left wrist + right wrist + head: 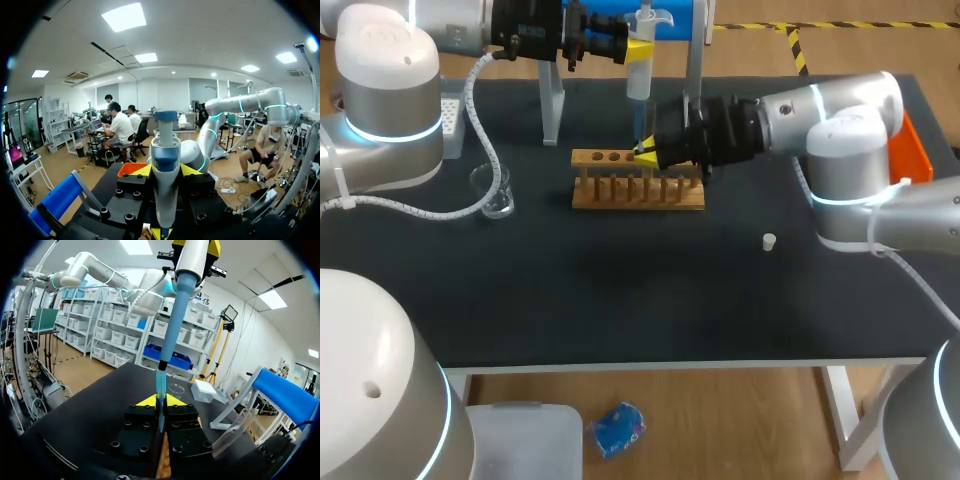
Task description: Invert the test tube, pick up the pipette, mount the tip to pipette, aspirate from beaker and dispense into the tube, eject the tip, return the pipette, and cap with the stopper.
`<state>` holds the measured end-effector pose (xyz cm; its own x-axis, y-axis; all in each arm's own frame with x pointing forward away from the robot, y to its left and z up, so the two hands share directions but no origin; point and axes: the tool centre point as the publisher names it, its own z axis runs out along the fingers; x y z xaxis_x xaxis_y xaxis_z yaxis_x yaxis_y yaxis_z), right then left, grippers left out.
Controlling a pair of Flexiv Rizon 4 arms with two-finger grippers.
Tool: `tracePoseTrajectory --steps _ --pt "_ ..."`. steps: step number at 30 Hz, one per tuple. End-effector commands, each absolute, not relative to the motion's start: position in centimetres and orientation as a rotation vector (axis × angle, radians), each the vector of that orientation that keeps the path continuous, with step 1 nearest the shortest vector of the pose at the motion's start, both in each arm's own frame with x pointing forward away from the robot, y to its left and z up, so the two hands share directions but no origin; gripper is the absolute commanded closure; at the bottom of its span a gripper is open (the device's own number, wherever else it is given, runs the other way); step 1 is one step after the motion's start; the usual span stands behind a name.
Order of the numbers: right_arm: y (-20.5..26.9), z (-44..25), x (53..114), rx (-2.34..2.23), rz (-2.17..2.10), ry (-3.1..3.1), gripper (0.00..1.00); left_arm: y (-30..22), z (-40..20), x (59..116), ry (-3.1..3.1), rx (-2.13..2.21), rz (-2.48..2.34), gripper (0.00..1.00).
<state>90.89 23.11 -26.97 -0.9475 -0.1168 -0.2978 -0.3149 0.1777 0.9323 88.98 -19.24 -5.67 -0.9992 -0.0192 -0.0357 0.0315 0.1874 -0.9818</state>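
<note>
Pipette tip visible in right claw (pixel 160 401)

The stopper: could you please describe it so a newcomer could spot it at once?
Start at the wooden rack in the middle of the black table. Nearer the front edge, on the right arm's side, the stopper stands alone: a tiny white plug, touching nothing.

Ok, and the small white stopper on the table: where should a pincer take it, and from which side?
Probably across its two sides, coming straight down from above: the stopper sits alone on the table, short and low, with bare surface all around it.
</note>
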Motion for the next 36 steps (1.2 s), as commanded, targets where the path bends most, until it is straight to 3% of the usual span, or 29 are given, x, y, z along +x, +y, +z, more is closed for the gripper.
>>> tracePoseTrajectory --steps 1,36 --pt "22.95 -26.98 90.82 -0.423 1.874 2.283 1.0 -19.21 -5.62 89.06 2.393 0.014 -1.976 1.0" --pt "23.43 -26.69 90.54 -0.443 1.881 2.283 1.0 -19.21 -5.62 89.06 2.393 0.014 -1.976 1.0"
